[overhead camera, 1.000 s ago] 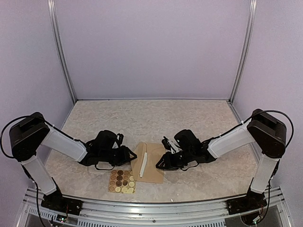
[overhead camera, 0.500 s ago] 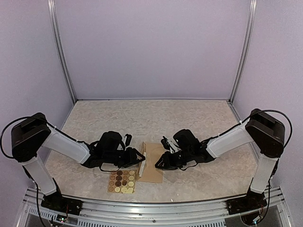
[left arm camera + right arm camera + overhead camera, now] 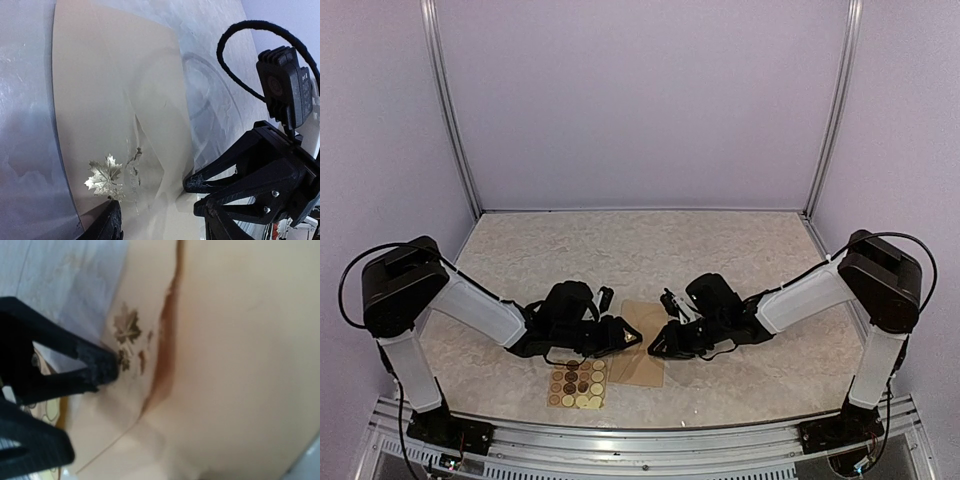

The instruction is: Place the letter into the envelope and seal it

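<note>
Right now you have both arms low over the front middle of the table (image 3: 620, 250), and the envelope (image 3: 642, 368) lies flat there between them. Your left gripper (image 3: 162, 225) stands over the left part of the envelope with its two fingers spread apart. They pinch nothing, and only bare tan paper is between them. One of its fingertips (image 3: 112, 222) is just under the gold leaf print (image 3: 104, 178) on the paper, very near to it.

Your right gripper (image 3: 656, 347) comes from the other side, and its tips are down on the right part of the envelope. In the left wrist view you see its two fingers close to each other, and the upper one touches the paper beside a diagonal fold line. Whether they pinch the paper or only press on it, I cannot tell.

The right wrist view is blurred. There a black fingertip (image 3: 105, 365) touches the paper just beside the leaf, and a paper edge next to it throws a dark shadow. The letter you cannot see in any view. The sticker sheet (image 3: 578, 383) lies just beside the lower left edge of the envelope.
</note>
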